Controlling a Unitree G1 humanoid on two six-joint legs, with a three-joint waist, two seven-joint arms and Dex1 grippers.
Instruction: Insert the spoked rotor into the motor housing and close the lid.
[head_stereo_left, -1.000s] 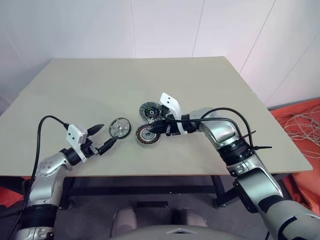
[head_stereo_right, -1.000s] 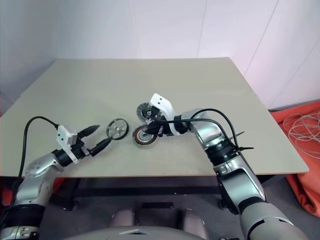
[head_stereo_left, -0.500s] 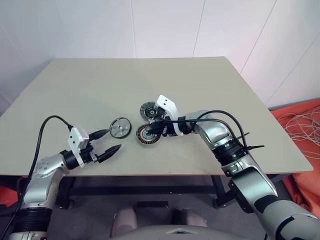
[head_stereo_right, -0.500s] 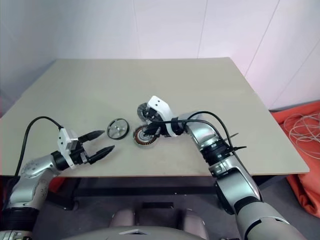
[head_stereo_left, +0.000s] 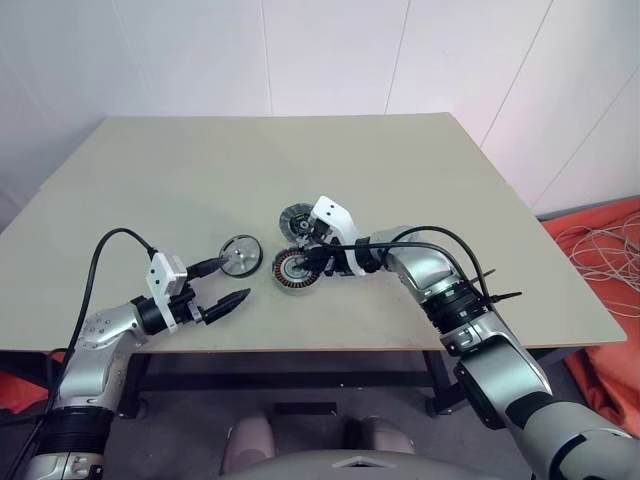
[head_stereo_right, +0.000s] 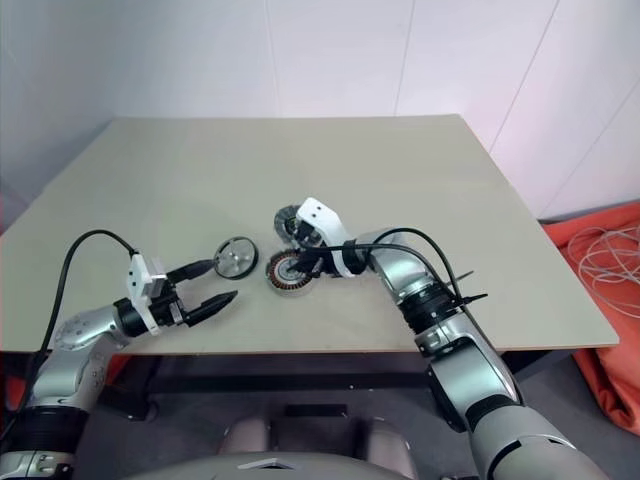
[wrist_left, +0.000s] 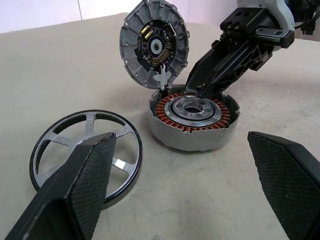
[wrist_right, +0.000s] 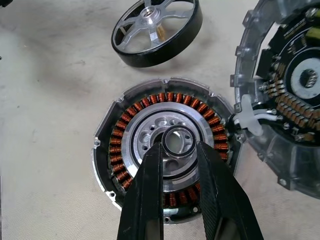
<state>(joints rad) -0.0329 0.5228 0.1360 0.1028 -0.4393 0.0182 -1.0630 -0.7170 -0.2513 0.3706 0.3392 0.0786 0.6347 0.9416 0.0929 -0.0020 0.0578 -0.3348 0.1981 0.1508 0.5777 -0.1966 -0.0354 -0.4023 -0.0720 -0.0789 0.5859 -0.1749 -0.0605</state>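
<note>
The spoked rotor (head_stereo_left: 240, 255) lies flat on the table, silver spokes up, black rim around it (wrist_left: 131, 140). Just right of it sits the motor housing (head_stereo_left: 295, 270), its coppery windings (wrist_right: 130, 120) ringing a silver centre. The lid (wrist_left: 154, 47) stands tilted up behind the housing, with its inner face showing. My right gripper (wrist_right: 179, 147) is shut on a small thin ring (wrist_right: 179, 135) and holds it right over the housing's centre. My left gripper (head_stereo_left: 235, 279) is open, level, near the table's front edge, pointing at the rotor and housing, touching neither.
The beige table (head_stereo_left: 400, 170) stretches far behind and to both sides of the parts. Its front edge runs just under my left gripper. An orange cloth with pale cables (head_stereo_left: 600, 240) lies on the floor to the right.
My left gripper has swung a little to the right and stayed open. My right gripper has sunk slightly toward the housing's centre with the ring. The rotor, housing and lid have not moved.
</note>
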